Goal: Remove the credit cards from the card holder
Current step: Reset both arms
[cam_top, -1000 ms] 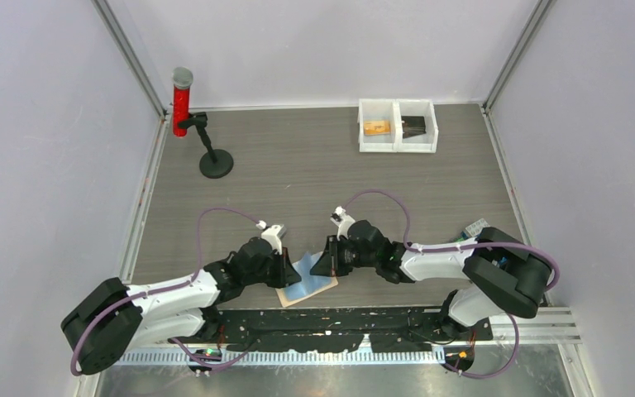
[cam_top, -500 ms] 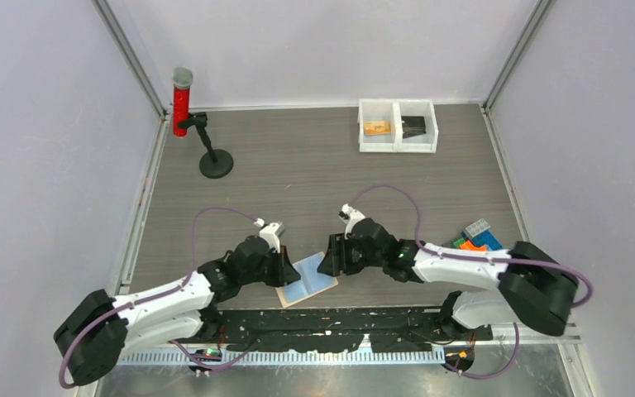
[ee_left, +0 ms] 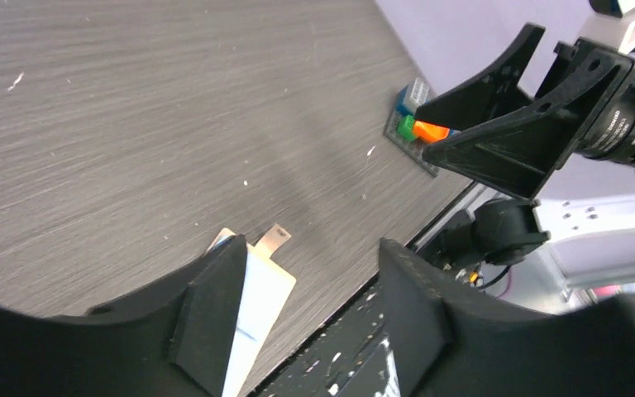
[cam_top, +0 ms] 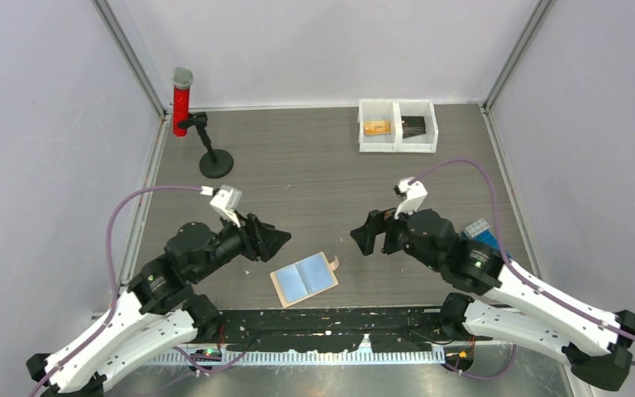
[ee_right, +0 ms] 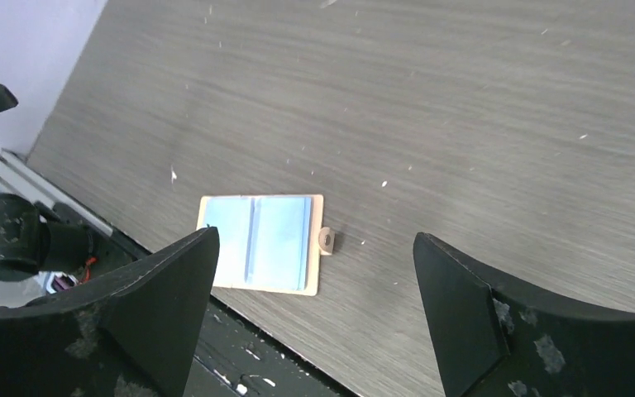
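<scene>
The card holder (cam_top: 304,279) lies open and flat near the table's front edge, its glossy blue pockets up and its snap tab (ee_right: 327,240) pointing right. No dark card shows in its pockets (ee_right: 260,244). Dark credit cards (cam_top: 414,126) lie in the right compartment of the white bin. My left gripper (cam_top: 277,240) hangs open above and left of the holder, which shows partly behind one finger (ee_left: 260,285). My right gripper (cam_top: 362,238) hangs open above and right of it. Neither gripper (ee_left: 310,248) (ee_right: 316,238) has anything between its fingers.
The white two-part bin (cam_top: 397,145) stands at the back, with an orange-tan block (cam_top: 374,128) in its left compartment. A red cylinder (cam_top: 182,106) and a black stand (cam_top: 215,161) are at the back left. Coloured bricks (cam_top: 479,231) sit by the right arm.
Both grippers have opened, let go of the card holder and risen back to either side. The holder stays open on the table in the same place.
</scene>
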Available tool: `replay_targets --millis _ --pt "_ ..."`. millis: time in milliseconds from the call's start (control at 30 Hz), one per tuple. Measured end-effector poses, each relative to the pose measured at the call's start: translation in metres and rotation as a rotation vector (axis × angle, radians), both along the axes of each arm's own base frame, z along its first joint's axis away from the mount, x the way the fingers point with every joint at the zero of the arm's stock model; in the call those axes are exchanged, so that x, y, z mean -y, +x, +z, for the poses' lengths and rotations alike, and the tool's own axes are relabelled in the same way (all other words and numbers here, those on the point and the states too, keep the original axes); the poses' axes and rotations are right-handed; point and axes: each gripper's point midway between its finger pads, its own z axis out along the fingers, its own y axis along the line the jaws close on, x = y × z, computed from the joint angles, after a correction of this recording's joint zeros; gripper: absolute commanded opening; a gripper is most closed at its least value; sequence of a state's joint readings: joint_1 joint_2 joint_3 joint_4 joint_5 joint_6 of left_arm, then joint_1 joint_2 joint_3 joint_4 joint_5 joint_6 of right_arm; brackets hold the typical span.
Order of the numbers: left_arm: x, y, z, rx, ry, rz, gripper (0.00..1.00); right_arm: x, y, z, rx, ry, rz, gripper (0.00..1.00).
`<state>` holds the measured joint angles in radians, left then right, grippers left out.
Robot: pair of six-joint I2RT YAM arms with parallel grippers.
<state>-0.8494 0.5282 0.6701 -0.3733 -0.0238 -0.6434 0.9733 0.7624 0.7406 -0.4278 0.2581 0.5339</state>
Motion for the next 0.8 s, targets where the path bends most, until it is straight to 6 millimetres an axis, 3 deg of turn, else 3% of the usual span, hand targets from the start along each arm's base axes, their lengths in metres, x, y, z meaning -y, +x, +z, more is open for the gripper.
replay_targets --millis 67,100,200,367,800 --pt "-0.01 -0.003 0.017 0.041 -0.008 0.015 0.98 0.014 -0.001 0.018 0.039 0.017 -0.03 0.95" --pt "-0.014 -0.004 0.023 0.057 -0.005 0.022 0.99 0.018 -0.002 0.025 0.052 0.027 -0.04 0.95" --pt "-0.023 -0.007 0.028 0.07 0.003 0.038 0.99 0.031 -0.004 0.044 0.093 0.07 -0.069 0.95" --pt "-0.031 -0.01 0.023 0.068 0.023 0.052 0.99 0.044 -0.01 0.058 0.131 0.119 -0.086 0.95" --pt "-0.035 -0.014 0.018 0.072 0.011 0.05 0.99 0.051 -0.01 0.06 0.141 0.122 -0.105 0.95"
